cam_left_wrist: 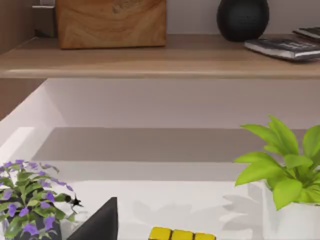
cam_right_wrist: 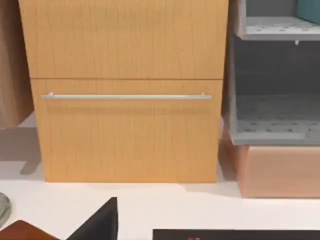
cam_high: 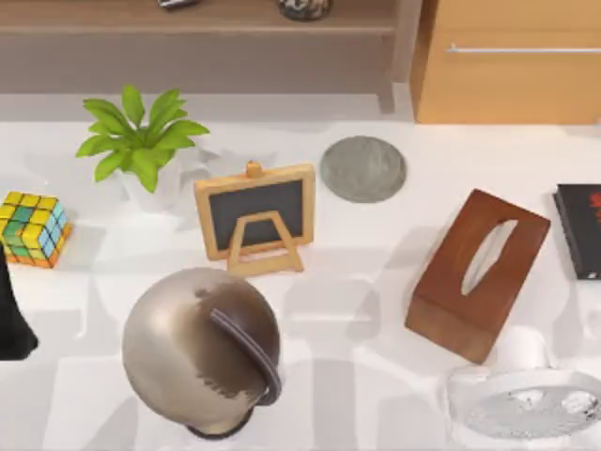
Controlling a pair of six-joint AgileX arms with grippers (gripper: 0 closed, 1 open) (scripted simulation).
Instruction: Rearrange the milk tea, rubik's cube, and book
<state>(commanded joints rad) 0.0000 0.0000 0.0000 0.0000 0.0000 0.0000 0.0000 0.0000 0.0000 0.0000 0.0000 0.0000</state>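
Observation:
The rubik's cube [cam_high: 34,228] rests on the white table at the far left, its yellow top also at the left wrist view's edge [cam_left_wrist: 182,234]. My left arm [cam_high: 11,319] is a black shape at the left edge, just in front of the cube and apart from it. A dark part of my left gripper [cam_left_wrist: 100,222] juts in beside the cube. A dark part of my right gripper [cam_right_wrist: 100,222] hangs over the right side of the table, facing a wooden drawer cabinet [cam_right_wrist: 125,95]. The milk tea is out of view. A teal patch [cam_right_wrist: 310,10] on a grey rack is not the book.
On the table stand a potted green plant [cam_high: 141,141], a small chalkboard easel [cam_high: 255,214], a grey round coaster [cam_high: 362,169], a wooden tissue box [cam_high: 479,272], a globe [cam_high: 202,349], a black book [cam_high: 579,230] and a white rounded object [cam_high: 526,404]. A purple-flowered plant [cam_left_wrist: 27,200] is near the cube.

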